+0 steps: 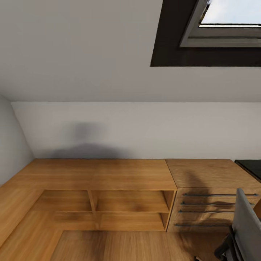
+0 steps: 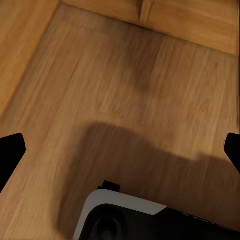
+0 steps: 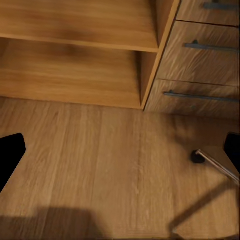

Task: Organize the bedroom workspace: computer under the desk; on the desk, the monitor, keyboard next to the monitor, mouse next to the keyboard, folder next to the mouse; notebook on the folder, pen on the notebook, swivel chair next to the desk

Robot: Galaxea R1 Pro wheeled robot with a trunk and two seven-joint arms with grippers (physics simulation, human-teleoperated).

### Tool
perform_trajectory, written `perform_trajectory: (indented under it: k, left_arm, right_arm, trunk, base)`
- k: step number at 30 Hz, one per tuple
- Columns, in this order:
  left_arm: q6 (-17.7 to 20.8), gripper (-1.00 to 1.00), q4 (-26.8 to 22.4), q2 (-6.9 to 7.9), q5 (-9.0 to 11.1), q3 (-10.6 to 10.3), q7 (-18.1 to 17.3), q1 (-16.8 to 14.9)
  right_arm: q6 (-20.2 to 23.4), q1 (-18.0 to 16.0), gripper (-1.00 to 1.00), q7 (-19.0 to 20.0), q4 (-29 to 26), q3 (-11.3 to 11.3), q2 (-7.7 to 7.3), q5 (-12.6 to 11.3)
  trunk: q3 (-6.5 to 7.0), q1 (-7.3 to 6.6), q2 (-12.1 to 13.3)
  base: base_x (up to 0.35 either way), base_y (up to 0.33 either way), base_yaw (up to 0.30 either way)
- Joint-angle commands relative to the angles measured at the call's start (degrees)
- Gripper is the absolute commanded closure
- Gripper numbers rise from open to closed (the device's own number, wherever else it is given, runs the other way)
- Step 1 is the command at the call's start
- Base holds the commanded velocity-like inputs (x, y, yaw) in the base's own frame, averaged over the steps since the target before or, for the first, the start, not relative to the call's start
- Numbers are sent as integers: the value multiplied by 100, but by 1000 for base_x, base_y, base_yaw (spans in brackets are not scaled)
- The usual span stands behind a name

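Note:
The swivel chair (image 1: 247, 225), grey with a black frame, stands at the lower right of the head view. One silver leg and a black caster of the swivel chair (image 3: 212, 163) show on the floor in the right wrist view. A corner of the desk's black top (image 1: 251, 167) shows at the right edge, beyond the wood cabinet. My left gripper (image 2: 120, 150) hangs open over bare wood floor, its dark fingertips (image 2: 10, 152) wide apart. My right gripper (image 3: 120, 150) is open too, above the floor near the chair's leg, with nothing between its fingers.
A low light wood shelf unit (image 1: 108, 181) runs along the grey wall and turns down the left side. A wood cabinet (image 1: 210, 203) with long bar handles stands between it and the desk. A dark-framed skylight (image 1: 217, 32) is overhead. My own base (image 2: 130, 220) shows below the left gripper.

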Motion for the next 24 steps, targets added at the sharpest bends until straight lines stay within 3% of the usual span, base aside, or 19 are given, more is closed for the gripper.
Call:
perform_trajectory:
  k: [1, 14, 24]
  left_arm:
    - [-8, -100, -13, 2, 5, -30, 46, 2]
    - [-8, -100, -13, 6, 5, -30, 44, 2]
    - [-9, -100, -13, 5, 5, -30, 41, 2]
  right_arm:
    - [-14, -6, -100, -30, 8, 48, 2, -8]
    - [-14, -6, -100, -30, 8, 48, 2, -7]
    - [-14, -6, -100, -30, 8, 48, 4, -7]
  trunk:
    - [-12, 4, -12]
    - [-12, 4, -12]
    - [-12, 4, -12]
  base:
    - [0, 0, -261]
    - [13, 9, -261]
    - [196, 160, -261]
